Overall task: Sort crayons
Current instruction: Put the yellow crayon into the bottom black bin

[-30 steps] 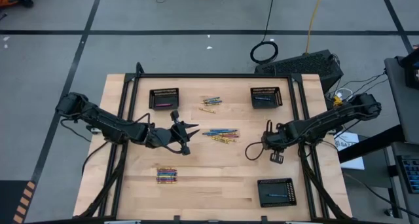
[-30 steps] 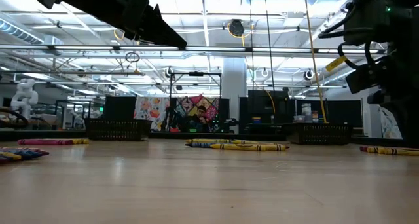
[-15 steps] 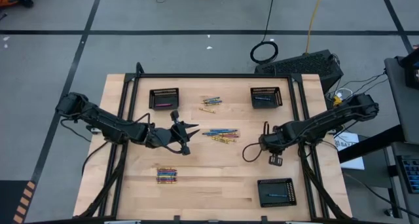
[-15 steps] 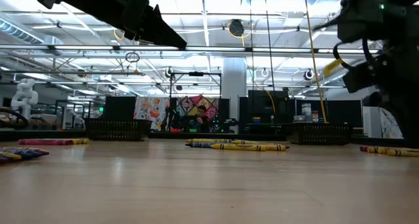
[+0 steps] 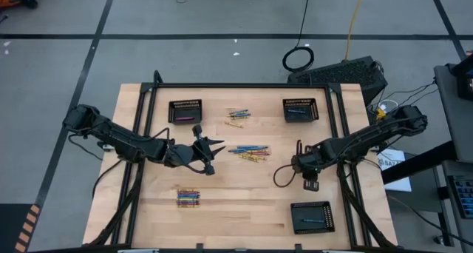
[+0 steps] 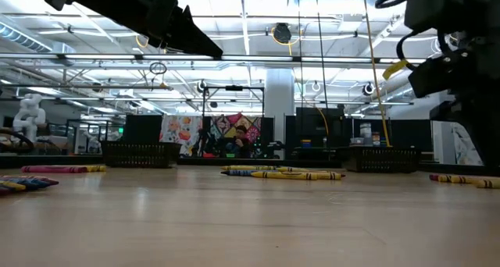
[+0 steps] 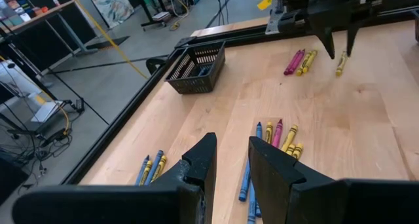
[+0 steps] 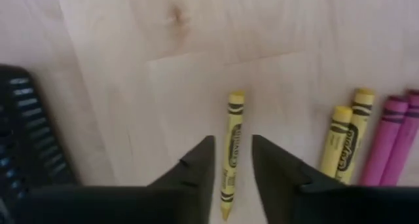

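Note:
My right gripper point(image 8: 232, 140) point(image 5: 303, 166) points down over the table's right part, open. A yellow crayon point(image 8: 230, 152) lies flat on the wood under the gap between its fingers, and two more yellow crayons point(image 8: 344, 142) and pink ones point(image 8: 386, 142) lie beside it. I cannot tell whether the fingers touch it. My left gripper point(image 7: 231, 140) point(image 5: 216, 153) hovers open left of the middle, holding nothing. It points at the centre pile of blue, yellow and pink crayons point(image 5: 250, 152). More crayons lie at the far middle point(image 5: 236, 116) and near left point(image 5: 188, 198).
Three black mesh baskets stand on the table: far left point(image 5: 185, 110), far right point(image 5: 300, 109) and near right point(image 5: 311, 217). A dark frame rail point(image 5: 244, 86) runs along the far edge. A cable loop point(image 5: 282, 176) hangs beside my right gripper. Bare wood lies in the near middle.
My right gripper has shifted a little toward the table's near edge, its wrist has turned slightly, and the cable loop beside it has swung along. My left arm has kept still.

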